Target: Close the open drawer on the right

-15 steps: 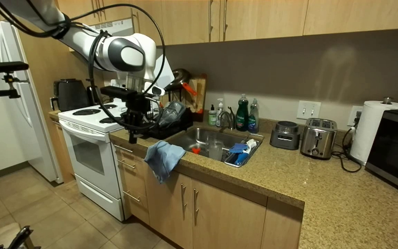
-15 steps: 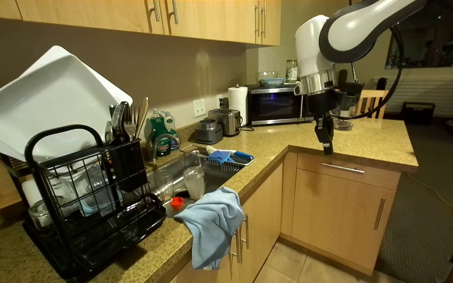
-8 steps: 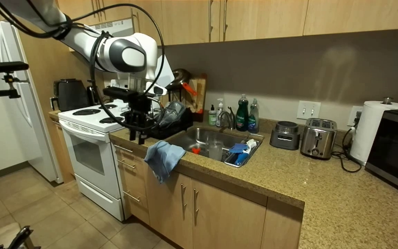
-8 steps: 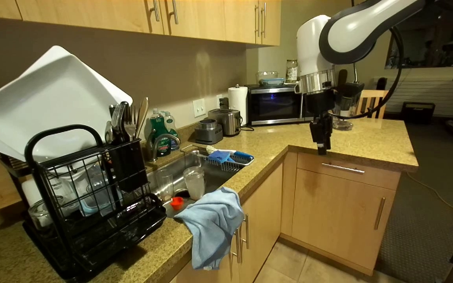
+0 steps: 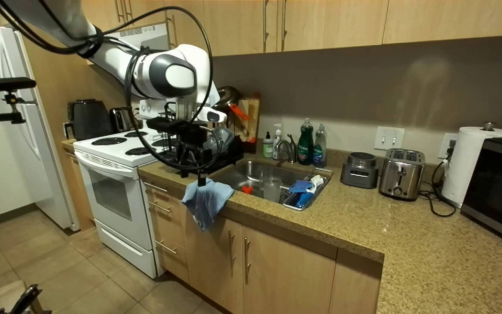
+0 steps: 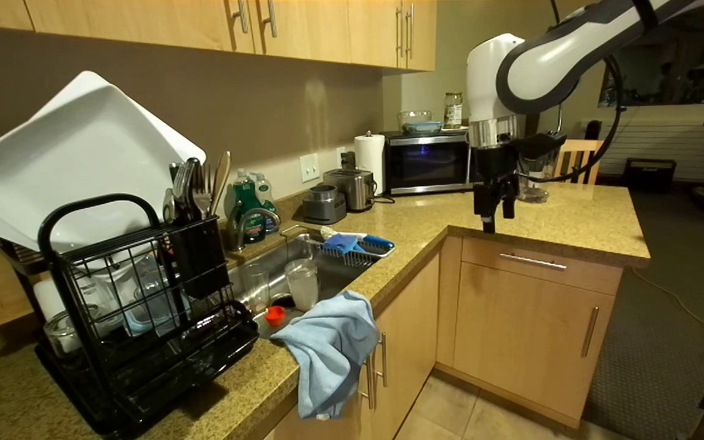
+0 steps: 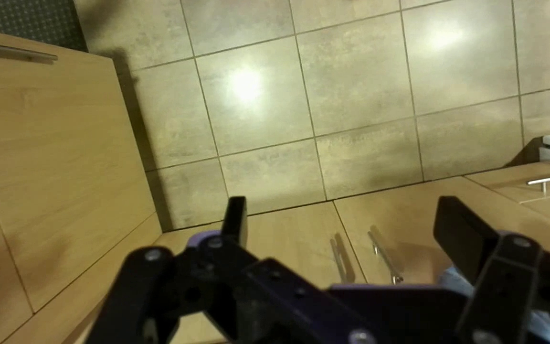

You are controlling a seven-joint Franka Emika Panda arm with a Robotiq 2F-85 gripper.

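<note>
I see the gripper (image 7: 344,217) hang, fingers (image 7: 463,236) wide apart; in an exterior view the drawer (image 6: 544,276), flush, shows lower right of it.

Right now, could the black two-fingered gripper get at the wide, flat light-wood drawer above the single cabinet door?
Probably yes: the gripper is open and empty, and nothing visible blocks the front of the drawer; distance is unclear.
</note>
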